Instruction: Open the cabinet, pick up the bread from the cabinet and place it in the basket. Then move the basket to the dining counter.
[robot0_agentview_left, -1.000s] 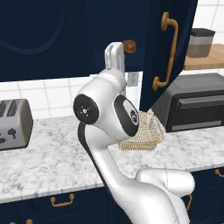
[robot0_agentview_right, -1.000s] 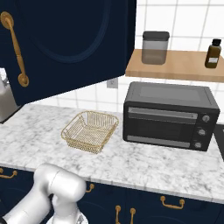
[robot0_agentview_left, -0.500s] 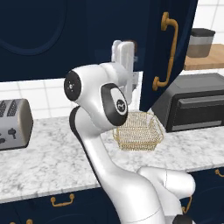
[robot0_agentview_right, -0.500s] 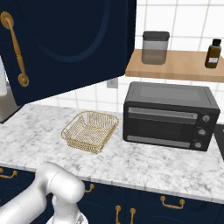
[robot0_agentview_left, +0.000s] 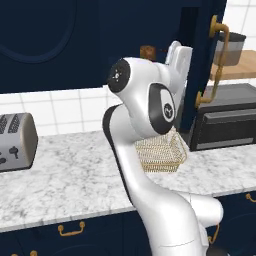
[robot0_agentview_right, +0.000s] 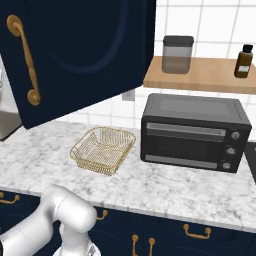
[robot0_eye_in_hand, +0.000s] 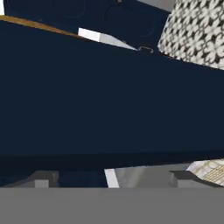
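A tall navy cabinet (robot0_agentview_right: 85, 55) hangs with its door swung open above a marbled surface (robot0_agentview_right: 165, 182), where the empty golden wire basket (robot0_agentview_right: 103, 149) sits beside a black toaster oven (robot0_agentview_right: 195, 132), while the bread (robot0_agentview_left: 147, 52) rests inside the cabinet near the raised gripper (robot0_agentview_left: 178, 57), whose finger spacing cannot be made out.

Cabinet (robot0_agentview_right: 90, 45) door is showing a smooth, matt navy painted face; its bar handle (robot0_agentview_right: 26, 60) is gleaming like polished brass. Basket (robot0_agentview_right: 103, 150) is reading as fine golden wire mesh, slightly shiny. Worktop (robot0_agentview_right: 165, 186) is looking like polished grey-white marble. Toaster oven (robot0_agentview_right: 195, 131) is appearing as dark matt metal with a glossy door. Shelf (robot0_agentview_right: 200, 75) is showing pale wood grain. Toaster (robot0_agentview_left: 15, 141) is looking brushed grey.
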